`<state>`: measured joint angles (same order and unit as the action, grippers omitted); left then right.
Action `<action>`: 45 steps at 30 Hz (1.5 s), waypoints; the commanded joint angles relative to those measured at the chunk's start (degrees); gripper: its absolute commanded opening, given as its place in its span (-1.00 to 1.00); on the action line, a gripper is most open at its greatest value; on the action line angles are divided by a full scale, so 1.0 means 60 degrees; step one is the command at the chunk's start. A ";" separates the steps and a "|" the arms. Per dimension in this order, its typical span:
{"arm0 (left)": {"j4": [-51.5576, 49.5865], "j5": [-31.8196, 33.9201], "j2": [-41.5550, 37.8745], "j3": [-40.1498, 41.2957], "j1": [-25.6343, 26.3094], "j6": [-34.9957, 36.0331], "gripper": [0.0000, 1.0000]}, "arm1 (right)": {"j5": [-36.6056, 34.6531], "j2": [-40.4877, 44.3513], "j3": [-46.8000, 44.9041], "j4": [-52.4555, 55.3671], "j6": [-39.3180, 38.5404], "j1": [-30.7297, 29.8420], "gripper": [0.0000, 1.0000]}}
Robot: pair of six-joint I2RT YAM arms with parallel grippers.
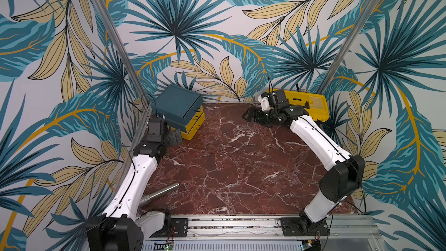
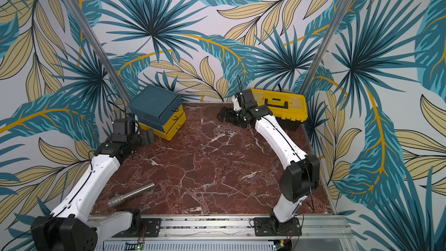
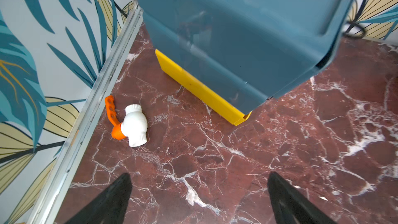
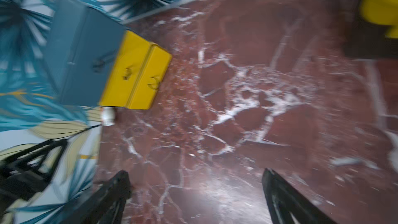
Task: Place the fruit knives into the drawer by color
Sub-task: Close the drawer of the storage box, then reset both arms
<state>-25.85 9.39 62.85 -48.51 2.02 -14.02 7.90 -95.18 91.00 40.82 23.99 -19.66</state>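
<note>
You are looking at one drawer chest (image 1: 178, 107) standing at the far left corner of the marble table (image 1: 241, 165). It is showing a dark teal casing, one teal drawer above two yellow drawers and three black ring pulls, and the drawers are hiding whatever is inside. One closed yellow toolbox (image 1: 311, 103) is sitting at the far right corner, one steel cylinder (image 1: 160, 193) is lying near the front left, and one white valve (image 3: 133, 126) with an orange handle is lying beside the chest. The left gripper (image 3: 200, 175), hovering just beside the chest, and the right gripper (image 4: 196, 173), hovering near the toolbox, are both standing with jaws wide apart, gripping nothing.
</note>
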 commanded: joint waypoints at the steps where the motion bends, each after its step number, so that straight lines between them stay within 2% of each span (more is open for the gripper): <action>1: 0.3861 0.0486 -0.0535 0.1715 -0.0073 0.0248 1.00 | -0.3459 0.1255 -0.1762 -0.0395 -0.1959 0.0366 0.99; 4: 0.5583 0.0842 -0.0220 0.2859 -0.0075 0.0368 0.99 | -0.5696 0.2451 -0.4368 -0.3321 -0.3420 0.0545 0.99; 6: 0.6546 0.0898 0.0227 0.3280 -0.0063 0.0396 1.00 | -0.6202 0.2731 -0.5750 -0.4946 -0.3759 0.0867 0.99; 9: 0.8131 0.0822 0.0954 0.3802 -0.0054 0.0655 1.00 | -0.5104 0.2714 -0.7153 -0.6563 -0.3297 0.1680 0.99; 12: 0.9852 0.0976 0.1833 0.4418 -0.0049 0.0836 1.00 | -0.5002 0.2328 -0.8424 -0.8681 -0.3679 0.2038 0.99; 13: 1.1129 0.0953 0.2216 0.4691 -0.0056 0.1096 0.99 | -0.4832 0.2142 -0.8684 -0.9219 -0.3823 0.2166 0.99; 16: 1.2056 0.0807 0.2793 0.4581 -0.0046 0.1914 0.99 | -0.4032 0.1716 -0.9267 -1.0912 -0.3934 0.2471 0.99; 18: 1.2794 0.0758 0.3203 0.4753 -0.0111 0.1970 1.00 | -0.3410 0.1572 -0.9282 -1.1317 -0.3867 0.2625 0.99; 19: 1.3494 0.0602 0.3614 0.4947 -0.0128 0.2004 1.00 | -0.3223 0.1342 -0.9446 -1.1885 -0.3981 0.2671 0.99; 21: 1.5323 0.0407 0.4627 0.5224 -0.0123 0.2265 1.00 | -0.3047 0.1434 -0.9556 -1.1942 -0.3824 0.2801 0.99; 22: 1.5386 0.0713 0.4802 0.5247 -0.0121 0.2213 1.00 | -0.2777 0.1565 -0.9863 -1.2353 -0.3700 0.2963 0.99; 24: 1.3504 0.0873 0.4075 0.4896 -0.0218 0.1782 0.99 | -0.2468 0.1719 -1.0750 -1.3749 -0.3376 0.3290 0.99; 25: 1.3332 0.0786 0.4024 0.4780 -0.0198 0.1800 1.00 | -0.2429 0.1574 -1.1144 -1.4552 -0.3354 0.3327 0.99; 26: 1.3775 0.0820 0.4228 0.4795 -0.0199 0.1869 1.00 | -0.2271 0.1328 -1.1453 -1.5497 -0.3560 0.3321 0.99; 27: 1.4372 0.0837 0.4467 0.4898 -0.0191 0.1911 0.99 | -0.2308 0.1267 -1.1426 -1.5630 -0.3570 0.3335 0.99; 28: 1.4884 0.0842 0.4712 0.4991 -0.0195 0.2050 0.99 | -0.2350 0.1430 -1.1282 -1.5086 -0.3473 0.3333 0.99; 29: 1.4309 0.0823 0.4523 0.4921 -0.0192 0.1941 1.00 | -0.2382 0.1548 -1.1206 -1.4677 -0.3398 0.3321 0.99; 31: 1.3736 0.0874 0.4406 0.4688 -0.0192 0.1897 0.99 | -0.2334 0.1432 -1.1312 -1.5086 -0.3525 0.3321 0.99; 33: 1.4246 0.0894 0.4635 0.4725 -0.0185 0.2020 0.99 | -0.2342 0.1536 -1.1270 -1.4864 -0.3470 0.3321 0.99; 45: 1.4020 0.0589 0.4573 0.4667 -0.0176 0.2110 1.00 | -0.2346 0.1537 -1.1314 -1.4962 -0.3499 0.3321 0.99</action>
<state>57.25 13.65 90.02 -19.66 1.39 -1.91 -6.76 -86.48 23.68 -47.70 2.57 0.32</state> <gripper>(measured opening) 0.997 0.995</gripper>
